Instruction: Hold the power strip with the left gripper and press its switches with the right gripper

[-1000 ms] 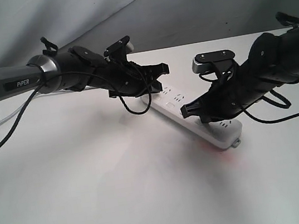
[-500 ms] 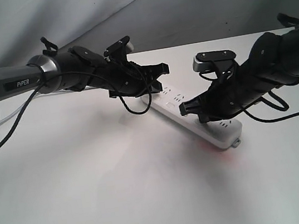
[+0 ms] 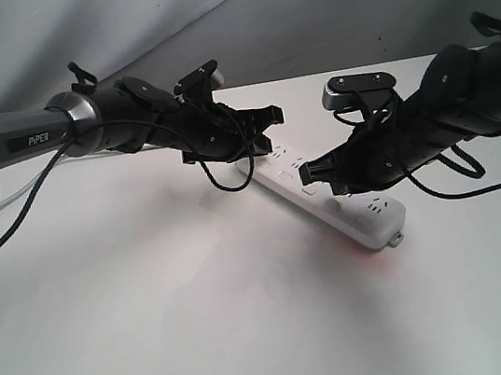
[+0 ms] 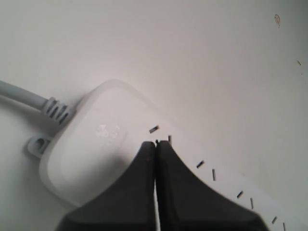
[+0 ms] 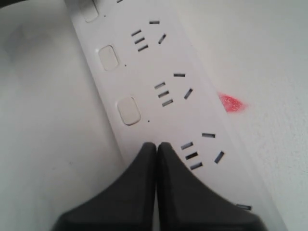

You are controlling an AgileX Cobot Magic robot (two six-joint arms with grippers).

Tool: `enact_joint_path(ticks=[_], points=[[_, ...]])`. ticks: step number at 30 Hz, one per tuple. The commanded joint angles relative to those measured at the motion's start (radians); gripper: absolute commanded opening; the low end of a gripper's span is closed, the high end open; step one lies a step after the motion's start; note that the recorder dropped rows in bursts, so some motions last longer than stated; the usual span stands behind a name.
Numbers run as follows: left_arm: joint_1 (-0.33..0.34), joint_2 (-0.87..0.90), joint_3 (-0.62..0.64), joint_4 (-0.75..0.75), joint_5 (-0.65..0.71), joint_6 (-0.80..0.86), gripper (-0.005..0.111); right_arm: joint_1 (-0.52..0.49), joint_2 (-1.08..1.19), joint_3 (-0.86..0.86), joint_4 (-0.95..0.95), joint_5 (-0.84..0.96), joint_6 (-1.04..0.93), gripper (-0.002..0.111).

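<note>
Wrist views: right pincer (image 5: 156, 145) closed over long white plastic power strip (image 5: 192, 110); left pincer (image 4: 155, 143) closed at its corded end.

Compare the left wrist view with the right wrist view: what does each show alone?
Only left wrist: the cable and tab at the strip's rounded end. Only right wrist: switches and a red patch on the table. Both: the strip, with a shut gripper over it: left gripper, right gripper.
</note>
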Motion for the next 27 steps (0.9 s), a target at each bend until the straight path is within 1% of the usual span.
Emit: enact_joint_path(ticks=[1, 10, 27], points=[[-0.004, 0.001, -0.004, -0.004, -0.011, -0.004, 0.000, -0.001, -0.006, 0.002, 0.004, -0.009, -0.010, 0.000], [-0.004, 0.001, -0.004, -0.004, -0.011, -0.004, 0.000, -0.001, 0.025, 0.002, 0.012, 0.030, -0.010, 0.000], [-0.004, 0.001, -0.004, -0.004, -0.011, -0.006, 0.000, -0.001, 0.101, 0.002, 0.010, 0.052, -0.030, 0.000]])
